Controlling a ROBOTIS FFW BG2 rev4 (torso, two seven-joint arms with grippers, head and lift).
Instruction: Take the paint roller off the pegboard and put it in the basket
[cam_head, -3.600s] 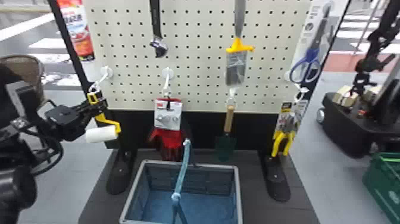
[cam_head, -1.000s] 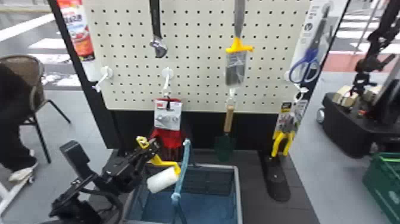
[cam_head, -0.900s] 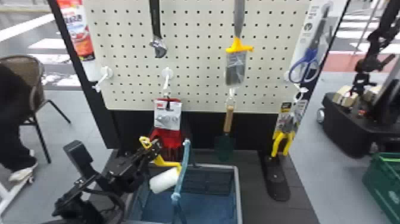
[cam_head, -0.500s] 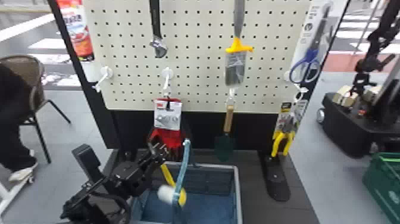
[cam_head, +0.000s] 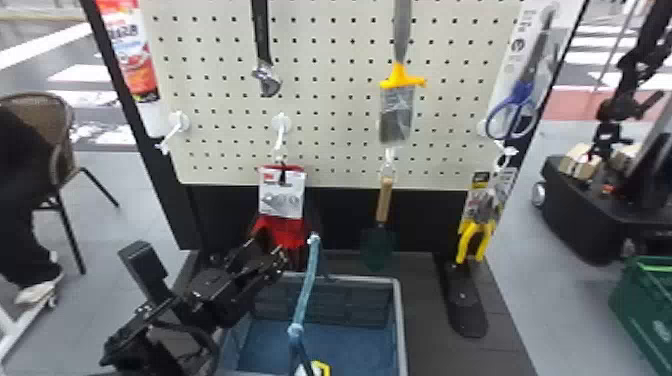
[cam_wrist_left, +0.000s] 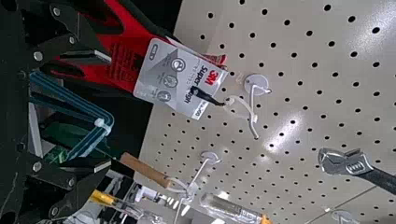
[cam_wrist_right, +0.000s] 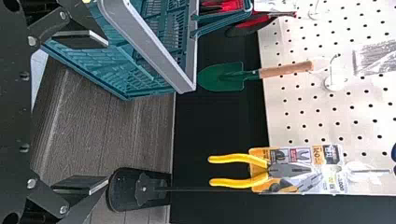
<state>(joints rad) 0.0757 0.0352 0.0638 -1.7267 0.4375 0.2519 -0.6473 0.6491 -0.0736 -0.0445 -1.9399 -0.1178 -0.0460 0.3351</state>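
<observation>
- Paint roller (cam_head: 322, 367) lies inside the blue basket (cam_head: 398, 310), its yellow and white parts glimpsed at the bottom edge of the head view, beside the handle (cam_head: 306, 300).
- Left gripper (cam_head: 270, 254) hangs near the basket's far rim, close to the red gloves (cam_head: 285, 227). The left wrist view shows its flat black fingers (cam_wrist_left: 95, 57) spread apart.
- Right gripper (cam_wrist_right: 103, 112) appears in the right wrist view, its fingers also apart, with the basket's corner near one of them.
- Scissors (cam_head: 511, 117) with blue loops hang at the right of the pegboard (cam_head: 330, 110) in the head view, while the right wrist view details the basket's lattice walls, below its smooth grey rim.
- Gloves fill out in the left wrist view, red fabric edged in black behind a glossy grey card; nearby, a metal wrench (cam_wrist_left: 345, 162) displays its rounded, curved head.
- Trowel (cam_wrist_right: 224, 76) pairs a pointed green blade with a plain wooden grip, hanging between the gloves and the yellow-handled pliers (cam_wrist_right: 243, 171), whose grips are slim and bowed.
- Brush (cam_head: 396, 112), wrapped in crinkled clear plastic, hangs above the trowel, its dark bristles squared off below a yellow collar.
- Wood-grained boards (cam_wrist_right: 88, 112) run beneath the basket.
</observation>
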